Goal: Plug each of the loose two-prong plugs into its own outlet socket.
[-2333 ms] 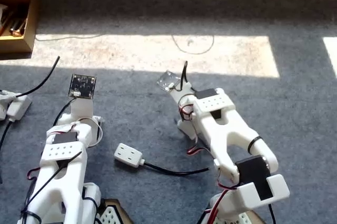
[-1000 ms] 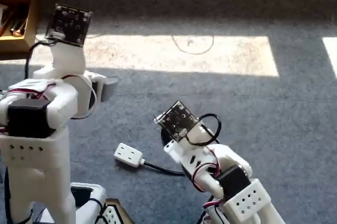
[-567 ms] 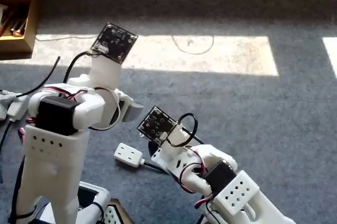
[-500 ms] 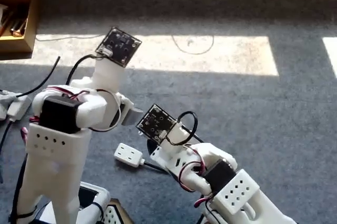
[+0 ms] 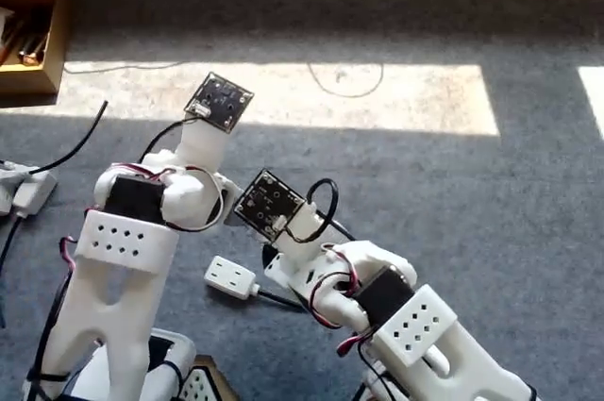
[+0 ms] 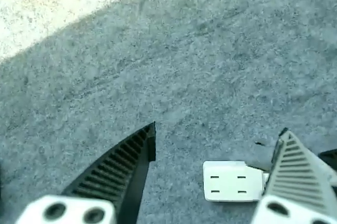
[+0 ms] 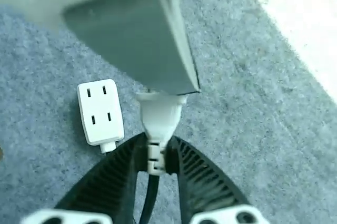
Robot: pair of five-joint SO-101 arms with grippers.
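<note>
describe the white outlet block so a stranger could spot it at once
On the grey carpet, look between the left arm and right arm. A flat white outlet block lies there, a black cord leaving one end. Unlike the white plug in the right gripper, its face shows two pairs of slots.

We lose the plug's [image 7: 158, 114] prongs behind a blurred grey shape [image 7: 131, 39]. The socket strip's [image 6: 231, 181] end — behind a finger [image 6: 290, 167].
</note>
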